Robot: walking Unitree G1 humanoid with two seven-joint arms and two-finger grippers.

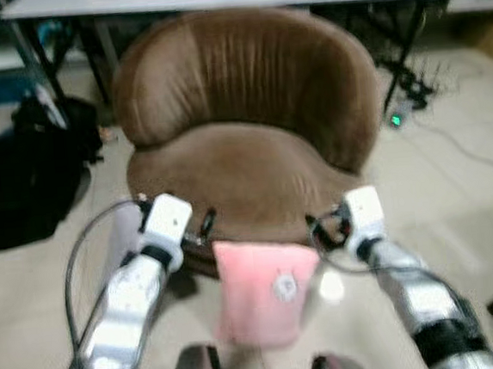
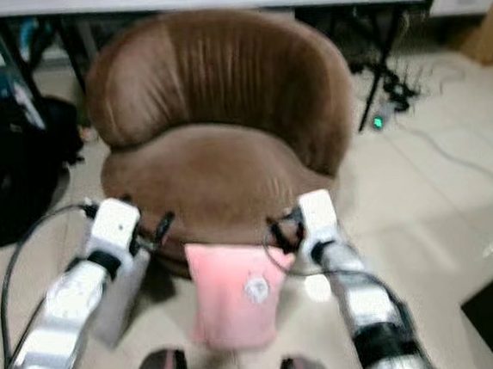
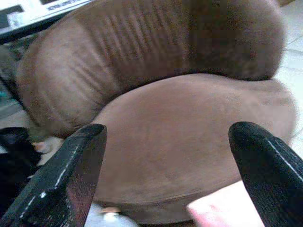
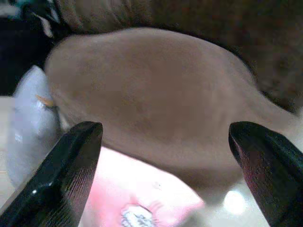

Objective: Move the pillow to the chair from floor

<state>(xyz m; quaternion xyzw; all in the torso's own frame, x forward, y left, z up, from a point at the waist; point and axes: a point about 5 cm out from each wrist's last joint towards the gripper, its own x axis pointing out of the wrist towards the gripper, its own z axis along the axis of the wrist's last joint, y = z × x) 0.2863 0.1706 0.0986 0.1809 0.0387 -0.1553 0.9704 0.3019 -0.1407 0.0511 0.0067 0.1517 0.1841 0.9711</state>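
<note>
I see the pink pillow (image 1: 263, 290) standing upright on the floor against the near edge of the brown chair (image 1: 250, 124), midway between my left end effector (image 3: 165, 177) and right end effector (image 4: 165, 177), both wide open, empty

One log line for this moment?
pillow: front of chair, seat bare | left gripper: open, beside pillow | right gripper: open, beside pillow
</note>
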